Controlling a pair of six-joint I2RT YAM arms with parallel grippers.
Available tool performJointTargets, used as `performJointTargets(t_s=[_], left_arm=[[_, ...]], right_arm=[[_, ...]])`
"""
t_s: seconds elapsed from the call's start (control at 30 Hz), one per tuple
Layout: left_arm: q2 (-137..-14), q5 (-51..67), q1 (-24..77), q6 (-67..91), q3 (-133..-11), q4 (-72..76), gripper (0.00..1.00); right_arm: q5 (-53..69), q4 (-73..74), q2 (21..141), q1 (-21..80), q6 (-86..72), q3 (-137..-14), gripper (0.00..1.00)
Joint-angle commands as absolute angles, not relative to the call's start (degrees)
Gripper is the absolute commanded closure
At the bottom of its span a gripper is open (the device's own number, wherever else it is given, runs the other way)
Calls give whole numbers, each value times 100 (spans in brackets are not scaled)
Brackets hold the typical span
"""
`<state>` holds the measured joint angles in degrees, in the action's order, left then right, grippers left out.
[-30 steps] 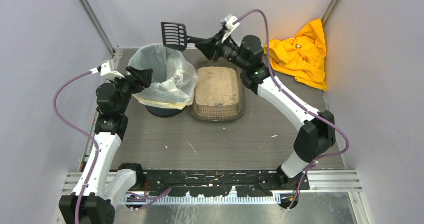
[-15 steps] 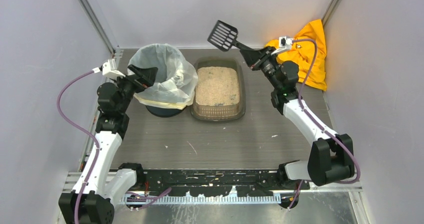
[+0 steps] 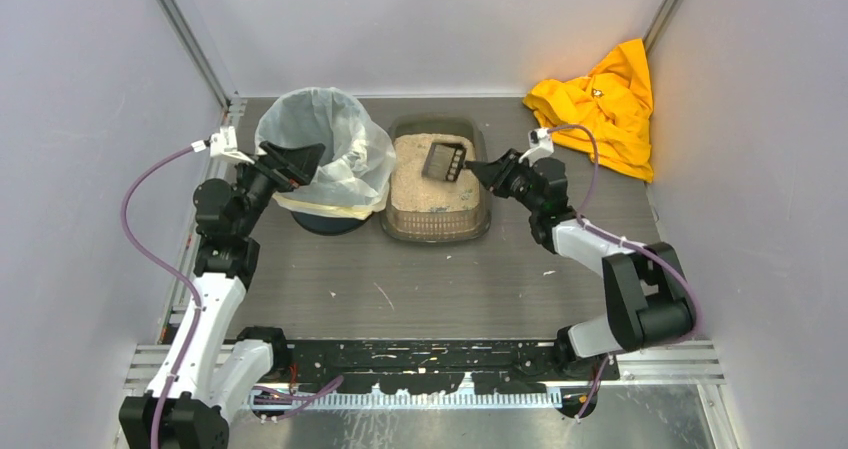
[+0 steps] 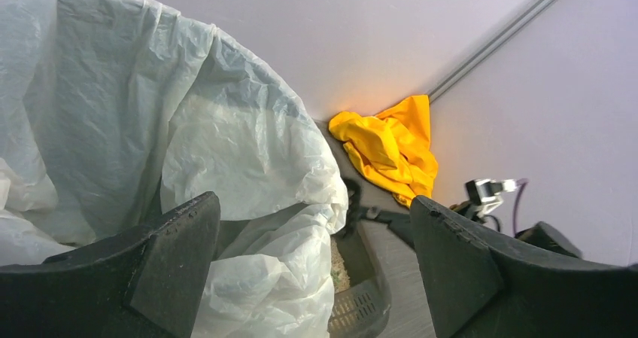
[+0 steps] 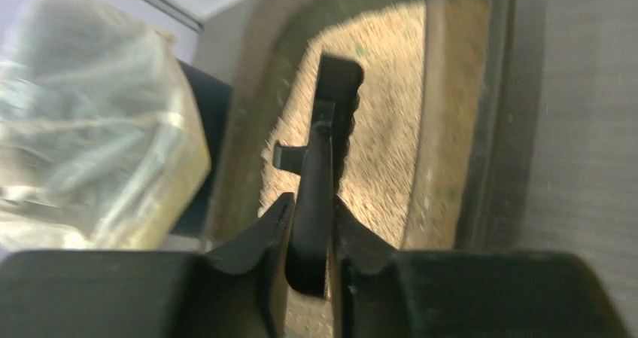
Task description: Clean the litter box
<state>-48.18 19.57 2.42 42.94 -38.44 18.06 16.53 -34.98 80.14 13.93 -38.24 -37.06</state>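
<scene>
The litter box (image 3: 404, 227) sits mid-table, a brown-grey tray full of beige granules; its rim also shows in the right wrist view (image 5: 481, 127) and its corner in the left wrist view (image 4: 361, 308). My right gripper (image 3: 478, 169) is shut on the handle of a black slotted scoop (image 3: 444, 161), whose head is low over the litter at the box's right side. In the right wrist view the scoop (image 5: 325, 150) runs from my gripper (image 5: 310, 225) out over the granules. My left gripper (image 3: 300, 157) is open at the left rim of the bag-lined bin (image 3: 335, 139), its jaws wide apart around the white bag (image 4: 248, 172).
An orange cloth (image 3: 600, 104) lies crumpled in the back right corner, also in the left wrist view (image 4: 391, 146). Grey walls close in the table on three sides. A few small bits lie on the table in front of the box.
My right arm swung the scoop from high over the bin, back to the right, then down into the litter box. My left gripper stayed at the bin's rim, shifting slightly.
</scene>
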Motion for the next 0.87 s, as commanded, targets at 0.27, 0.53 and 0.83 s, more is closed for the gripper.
performJointTargets(t_s=[0.27,0.53,0.83], left_arm=[[-4348,1896,264,3851,-4234,1073,3],[-4419,1805,281,3676,-4589,460,0],[-4298,1634,294,3551,-4619,241,1]], right_arm=[[984,-3446,8215,1582,-3538,-3726,23],[356,-2409,6774,1581,-2989,-3773,19],[578,-1921,6355,1580,-2909,-3917,18]])
